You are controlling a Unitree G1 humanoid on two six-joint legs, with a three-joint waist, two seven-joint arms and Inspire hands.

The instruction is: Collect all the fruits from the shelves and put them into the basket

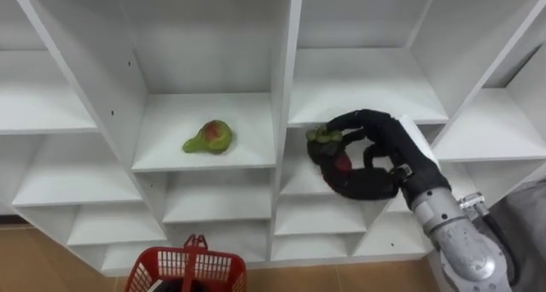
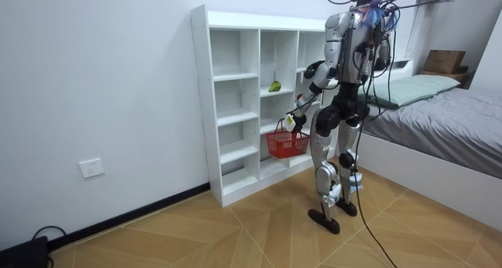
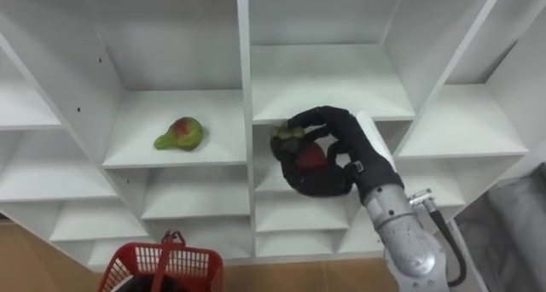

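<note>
Closest to me is the right hand [image 1: 386,143], coming in from the lower right and clenched around one fruit [image 1: 340,163], dark with a green top. It holds that fruit just right of the upright divider, in front of a shelf edge.

Going by size, I see one white closet [image 1: 286,61], made up of open compartments. In the room view the robot stands upright on the wooden floor [image 2: 235,229], facing the closet. One bed [image 2: 447,111] is behind it on the room view's right.

One red basket [image 1: 223,261] shows at the bottom of my view, left of the divider, with its handle raised. In the room view it hangs clear of the floor in front of the lower shelves, just under the left hand [image 2: 290,121]. I cannot tell how that hand grips it.

I count three fruits. One is in the right hand, and a red one is behind that hand. The other is a green pear [image 1: 209,137] with a red blush, lying on its side in the compartment left of the divider. It is well above the basket and apart from the right hand. The divider stands between the pear and the held fruit.
</note>
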